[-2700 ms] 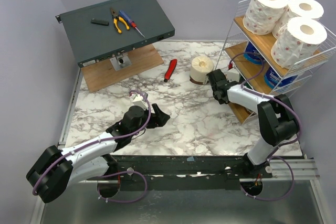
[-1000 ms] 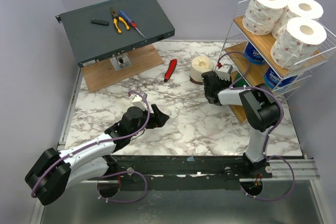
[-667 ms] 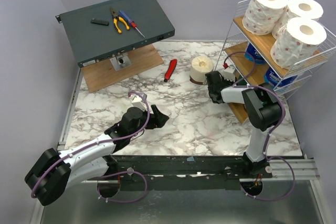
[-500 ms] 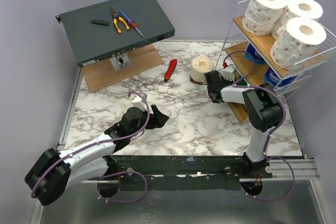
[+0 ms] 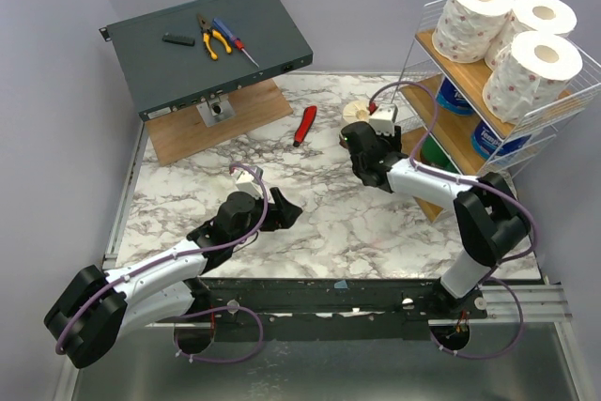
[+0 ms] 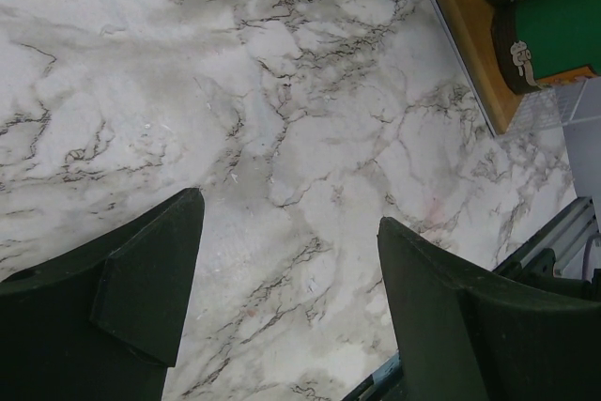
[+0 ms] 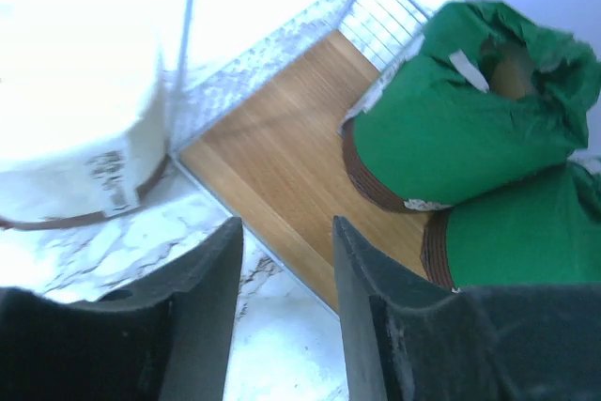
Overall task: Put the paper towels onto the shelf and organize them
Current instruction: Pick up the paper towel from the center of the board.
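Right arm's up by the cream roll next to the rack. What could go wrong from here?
1. The cream roll sits right beside the wire side of the shelf. The open right pincer could catch a wire instead of the roll, or tip the roll over.
2. The green rolls take up part of the bottom tier, so sliding the cream roll in may shove them.
3. The arm's cable loops near the rack posts and might snag.

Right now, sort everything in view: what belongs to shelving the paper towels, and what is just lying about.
Belongs to the job:
shelf
pink-speckled rolls, top tier
blue-wrapped rolls
green-wrapped rolls
cream roll, not yet shelved

Just lying about:
red-handled implement
grey box
pliers
screwdriver
wooden board
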Robot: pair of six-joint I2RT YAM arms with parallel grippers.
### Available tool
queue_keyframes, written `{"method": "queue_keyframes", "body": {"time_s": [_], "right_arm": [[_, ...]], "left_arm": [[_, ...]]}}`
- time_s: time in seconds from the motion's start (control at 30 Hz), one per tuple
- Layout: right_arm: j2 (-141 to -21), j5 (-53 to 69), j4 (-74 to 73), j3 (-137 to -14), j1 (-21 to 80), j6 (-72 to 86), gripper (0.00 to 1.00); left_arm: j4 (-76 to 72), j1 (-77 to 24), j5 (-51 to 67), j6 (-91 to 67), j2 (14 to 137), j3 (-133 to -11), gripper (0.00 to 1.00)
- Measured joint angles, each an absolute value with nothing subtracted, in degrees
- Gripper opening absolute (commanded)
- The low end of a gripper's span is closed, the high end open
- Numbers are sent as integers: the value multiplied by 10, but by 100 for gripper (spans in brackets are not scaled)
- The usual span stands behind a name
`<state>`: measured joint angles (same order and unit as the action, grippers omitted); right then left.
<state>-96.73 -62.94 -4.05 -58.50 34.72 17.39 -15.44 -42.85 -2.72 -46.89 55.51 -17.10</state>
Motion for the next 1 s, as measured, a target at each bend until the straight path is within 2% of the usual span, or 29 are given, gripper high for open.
{"method": "queue_keyframes", "body": {"time_s": [0.13, 0.37, 0.63, 1.0], "right_arm": [[-951, -613, -46, -605, 380, 167, 61], [-948, -506, -47, -653, 396, 154, 70], [-1022, -426, -57, -802, 394, 150, 73], [-1102, -375, -69, -815, 352, 149, 75]], "left_arm": [[-154, -429, -27, -469, 555, -171, 77], [-156, -429, -27, -469, 565, -171, 77], [-152, -428, -28, -469, 567, -171, 77], [-139, -428, -39, -468, 551, -171, 78]]}}
